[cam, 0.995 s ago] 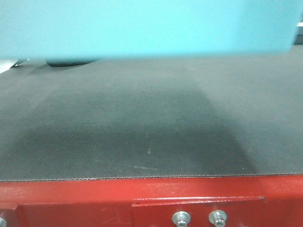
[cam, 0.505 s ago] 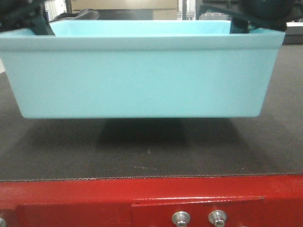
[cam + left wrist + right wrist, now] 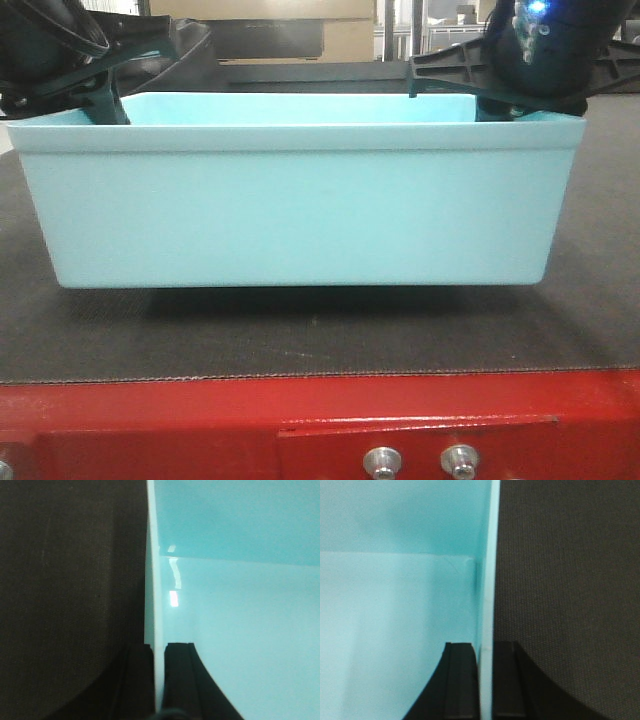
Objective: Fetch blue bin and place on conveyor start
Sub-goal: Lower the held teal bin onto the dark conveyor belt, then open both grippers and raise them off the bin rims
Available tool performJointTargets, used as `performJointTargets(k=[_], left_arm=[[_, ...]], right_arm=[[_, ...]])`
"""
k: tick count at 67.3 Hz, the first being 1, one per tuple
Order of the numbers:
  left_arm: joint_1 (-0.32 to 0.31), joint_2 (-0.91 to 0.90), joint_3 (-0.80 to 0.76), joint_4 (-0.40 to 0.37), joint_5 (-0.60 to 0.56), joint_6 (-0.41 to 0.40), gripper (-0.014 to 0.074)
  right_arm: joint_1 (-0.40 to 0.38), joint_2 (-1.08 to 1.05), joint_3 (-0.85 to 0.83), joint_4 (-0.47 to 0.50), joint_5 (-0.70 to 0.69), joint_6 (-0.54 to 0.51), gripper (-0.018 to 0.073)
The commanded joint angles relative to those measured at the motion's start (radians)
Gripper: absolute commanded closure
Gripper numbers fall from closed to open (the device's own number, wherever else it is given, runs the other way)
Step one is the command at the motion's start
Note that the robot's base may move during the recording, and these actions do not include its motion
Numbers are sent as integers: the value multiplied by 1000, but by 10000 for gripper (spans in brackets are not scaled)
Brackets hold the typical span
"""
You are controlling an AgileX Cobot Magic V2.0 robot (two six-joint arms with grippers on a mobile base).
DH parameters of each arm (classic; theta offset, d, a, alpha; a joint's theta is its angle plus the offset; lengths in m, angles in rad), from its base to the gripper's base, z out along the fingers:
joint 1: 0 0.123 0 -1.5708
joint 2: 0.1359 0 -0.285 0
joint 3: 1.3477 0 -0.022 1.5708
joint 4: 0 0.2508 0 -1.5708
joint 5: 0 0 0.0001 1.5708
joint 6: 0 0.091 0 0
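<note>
The blue bin [image 3: 300, 210], a pale turquoise tub, hangs level just above the dark grey belt of the conveyor start [image 3: 300, 340], with only a thin shadow under it. My left gripper [image 3: 105, 100] is shut on the bin's left wall; in the left wrist view the gripper [image 3: 158, 647] pinches the wall [image 3: 154, 580], one finger inside and one outside. My right gripper [image 3: 495, 105] is shut on the right wall; in the right wrist view the gripper [image 3: 485, 647] clamps that wall [image 3: 490, 555] the same way. The bin [image 3: 395, 605] is empty inside.
The red-painted frame [image 3: 200, 410] with silver bolt heads [image 3: 383, 462] edges the belt at the near side. Belt surface lies beyond each side wall [image 3: 70, 580] [image 3: 565, 580]. Shelving and boxes stand in the background [image 3: 290, 30].
The bin has come down, from filling the top of the view one second ago, to hanging above the belt, to hanging just above it now. Both grippers came down with it.
</note>
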Motion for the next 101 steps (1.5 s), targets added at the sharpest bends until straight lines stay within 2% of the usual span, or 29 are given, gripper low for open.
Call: performJointTargets(k=[1,4,9,13,20,39,54,62,67,77,83,92,96,101], left_arm=[[-20,-2,-11,-28,-143,-3,545],[-20,-2,-11,-26,-141,-3,479],[-20,-2,-11,-24,-127,-3,344],[-20,-2,-11,-21,-104,-3,246],[-20,-2,-11,-19,-64,-3,182],[-18,-14,-11,13,-32,-5,186],[23,-53,-11,27,-4,-8,186],[23,-83,-11,27,-6,-8,188],[19,-110,-11,25,-3,-8,208],[19,-206,-11,-3,25,-8,330],[19,-265,-11,-30,54,-8,464],[19,-329,4,-28,76,-8,708],[19,-352,31,-33,57,-8,707],[19,-384,87,-57,-21,-8,707]], right_arm=[[19,-3,-7,15,-154,-7,580],[19,-3,-7,15,-154,-7,451],[19,-5,-9,15,-139,-4,289],[19,-5,-19,15,-98,5,240],[19,-6,-32,15,-39,5,243],[19,-39,-32,4,-45,5,243],[19,-72,-32,-15,-39,5,243],[19,-87,-32,-15,-39,5,243],[24,-104,-32,-15,-30,5,251],[51,-188,-32,-15,31,5,372],[65,-232,-30,-15,62,1,498],[73,-286,9,-15,40,-25,711],[73,-314,57,-25,5,-25,725],[73,-361,149,-37,-110,-25,725]])
